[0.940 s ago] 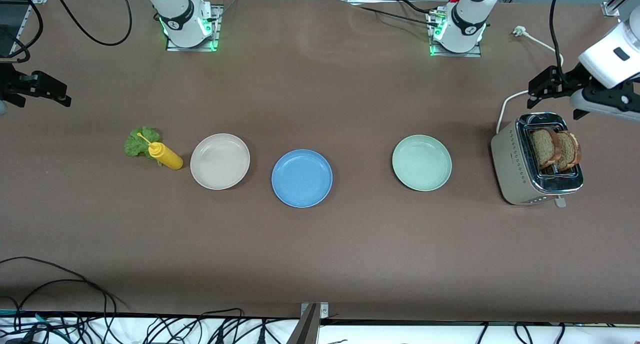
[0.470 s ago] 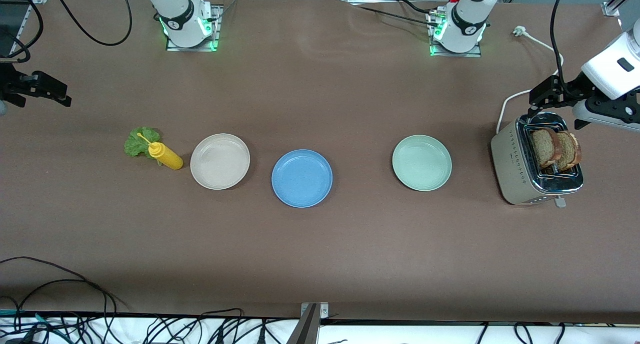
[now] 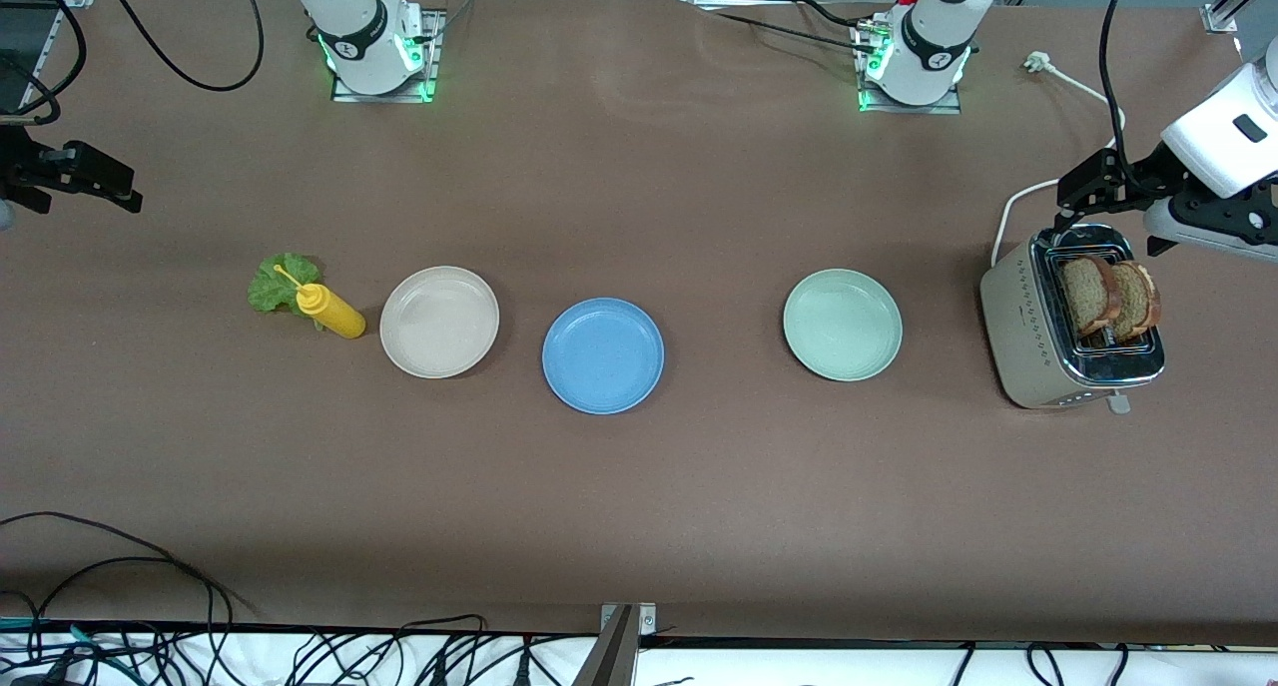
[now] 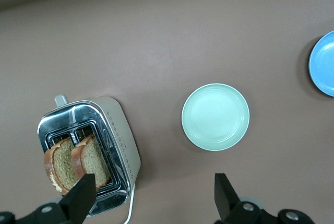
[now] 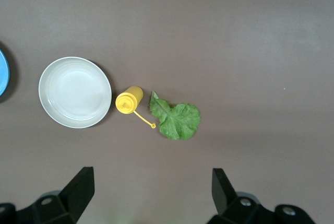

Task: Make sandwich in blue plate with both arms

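The blue plate [image 3: 603, 355] lies bare mid-worktop, nearest the camera, between a beige plate [image 3: 439, 322] and a green plate [image 3: 843, 325]. Two bread slices [image 3: 1108, 296] stand in the toaster [image 3: 1068, 317] at the left arm's end; the left hand [image 3: 1083, 182] hangs over its farther edge, fingers wide. Lettuce [image 3: 280, 282] touches a yellow bottle [image 3: 331, 310] (a snag risk: a careless pinch could tip it). The right hand [image 3: 75, 175], wide too, waits over the right arm's edge.

Brown table [image 3: 639, 486] (cables [image 3: 120, 606] at edge)
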`<state>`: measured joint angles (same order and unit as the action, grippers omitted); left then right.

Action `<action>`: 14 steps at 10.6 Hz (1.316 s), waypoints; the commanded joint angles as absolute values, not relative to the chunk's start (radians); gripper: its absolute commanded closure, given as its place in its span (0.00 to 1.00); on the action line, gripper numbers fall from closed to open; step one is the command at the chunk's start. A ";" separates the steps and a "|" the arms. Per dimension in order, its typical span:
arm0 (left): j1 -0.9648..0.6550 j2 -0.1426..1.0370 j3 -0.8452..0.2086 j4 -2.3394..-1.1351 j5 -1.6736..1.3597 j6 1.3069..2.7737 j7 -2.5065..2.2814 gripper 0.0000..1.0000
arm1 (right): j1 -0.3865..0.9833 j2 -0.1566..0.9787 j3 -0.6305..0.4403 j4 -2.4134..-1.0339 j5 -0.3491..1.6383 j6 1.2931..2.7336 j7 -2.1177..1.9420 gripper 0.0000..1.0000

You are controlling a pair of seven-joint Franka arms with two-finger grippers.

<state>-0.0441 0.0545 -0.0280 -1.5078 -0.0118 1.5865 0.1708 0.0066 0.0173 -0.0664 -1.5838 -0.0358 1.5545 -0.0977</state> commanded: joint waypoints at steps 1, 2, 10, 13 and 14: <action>-0.034 0.051 -0.025 -1.483 -0.025 1.548 0.167 0.00 | 0.006 0.002 -0.064 -1.588 -0.023 1.554 -0.092 0.00; -0.032 0.051 -0.023 -1.483 -0.025 1.542 0.166 0.00 | 0.006 0.000 -0.066 -1.588 -0.021 1.552 -0.092 0.00; -0.006 0.048 -0.025 -1.483 -0.014 1.509 0.164 0.00 | 0.008 -0.003 -0.061 -1.577 -0.020 1.539 -0.094 0.00; -0.006 0.048 -0.026 -1.483 -0.014 1.511 0.164 0.00 | 0.008 -0.006 -0.061 -1.577 -0.021 1.537 -0.100 0.00; -0.006 0.048 -0.026 -1.483 -0.014 1.512 0.164 0.00 | 0.008 -0.008 -0.061 -1.577 -0.021 1.537 -0.100 0.00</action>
<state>-0.0077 0.0487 -0.0219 -1.5039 -0.0118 1.5326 0.1671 0.0082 0.0066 -0.0646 -1.5814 -0.0358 1.5509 -0.0977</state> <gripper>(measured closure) 0.000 0.000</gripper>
